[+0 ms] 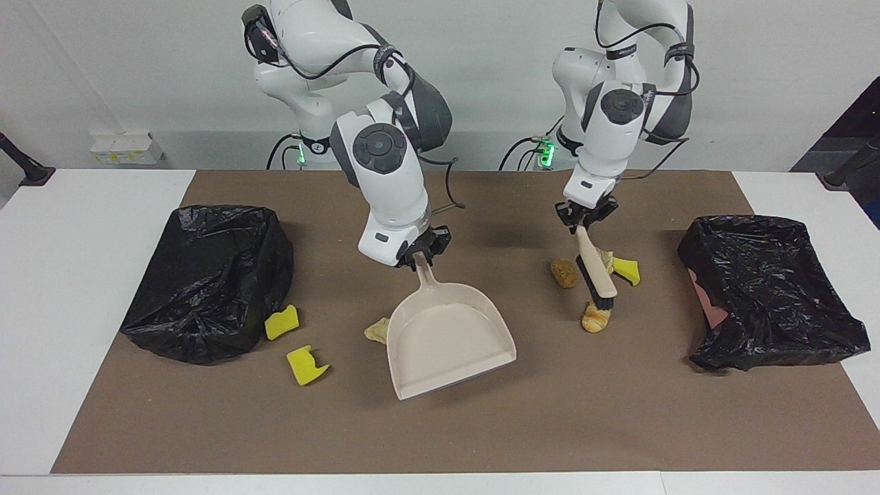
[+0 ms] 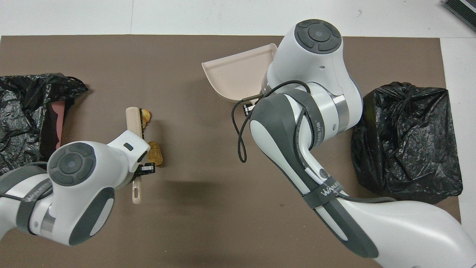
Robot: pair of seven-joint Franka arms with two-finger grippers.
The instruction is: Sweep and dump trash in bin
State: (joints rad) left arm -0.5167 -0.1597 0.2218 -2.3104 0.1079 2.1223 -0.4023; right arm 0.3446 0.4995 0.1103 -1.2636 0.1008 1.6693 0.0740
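Note:
My right gripper (image 1: 421, 253) is shut on the handle of the beige dustpan (image 1: 447, 337), holding it tilted above the mat's middle; it also shows in the overhead view (image 2: 238, 78). My left gripper (image 1: 584, 218) is shut on the beige brush (image 1: 597, 271), whose bristle end is at a golden-brown lump (image 1: 595, 319). Beside the brush lie a brown lump (image 1: 565, 273), a beige chunk (image 1: 606, 258) and a yellow sponge piece (image 1: 628, 270). Another beige chunk (image 1: 377, 331) is partly hidden by the dustpan. Two yellow sponge pieces (image 1: 282, 322) (image 1: 304, 364) lie by the bin at the right arm's end.
A black-bagged bin (image 1: 206, 278) stands at the right arm's end of the brown mat and another (image 1: 770, 289) at the left arm's end. In the overhead view the right arm hides the sponge pieces near its bin (image 2: 405, 141).

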